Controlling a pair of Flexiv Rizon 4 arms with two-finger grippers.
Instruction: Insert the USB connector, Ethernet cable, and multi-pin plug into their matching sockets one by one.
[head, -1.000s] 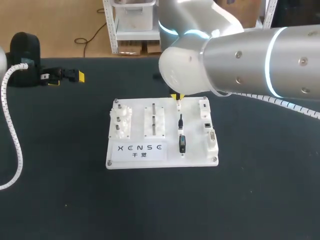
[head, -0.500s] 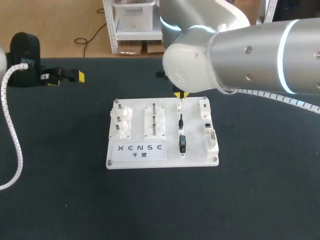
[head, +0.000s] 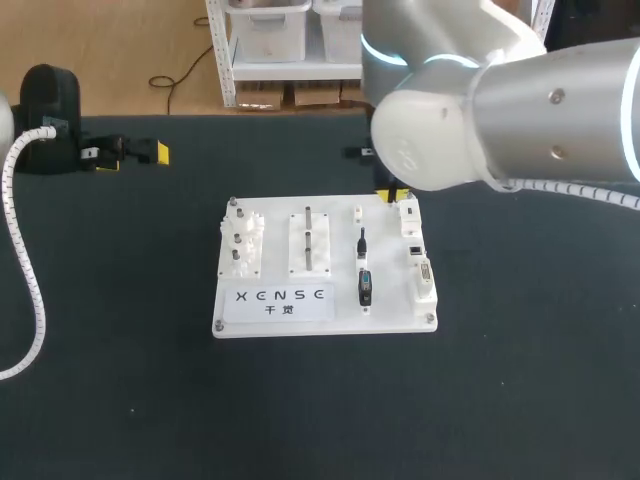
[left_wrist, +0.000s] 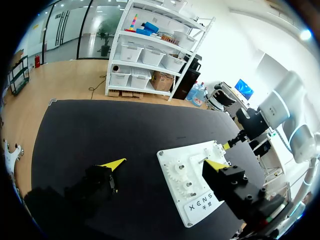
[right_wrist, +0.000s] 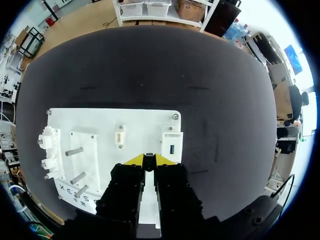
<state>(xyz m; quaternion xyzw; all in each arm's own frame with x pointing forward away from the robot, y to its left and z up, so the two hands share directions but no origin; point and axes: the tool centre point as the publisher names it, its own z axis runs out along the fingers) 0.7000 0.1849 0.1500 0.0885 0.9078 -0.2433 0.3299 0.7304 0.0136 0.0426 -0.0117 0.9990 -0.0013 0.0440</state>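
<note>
A white board (head: 385, 300) lies mid-table. Two black plugs, one slim (head: 362, 240) and one bigger (head: 365, 287), stand in its middle-right column in front of a small white holder (head: 357, 212). The sockets line the right edge: a blue-mouthed one (head: 408, 212), a square one (head: 414, 248), a wide one (head: 425, 272). My right gripper (head: 390, 193) hovers at the far right corner, shut on a small dark connector (right_wrist: 148, 161), just beside the blue socket (right_wrist: 172, 149). My left gripper (head: 140, 152) rests far left, open and holding nothing (left_wrist: 165, 164).
White gears on posts (head: 241, 245) and a block with metal pegs (head: 310, 240) fill the board's left half. A coiled white cable (head: 25, 270) hangs along the table's left side. Bare black tabletop surrounds the board.
My right gripper has moved right, from over the small white holder to the far right socket block. The left arm has stayed still.
</note>
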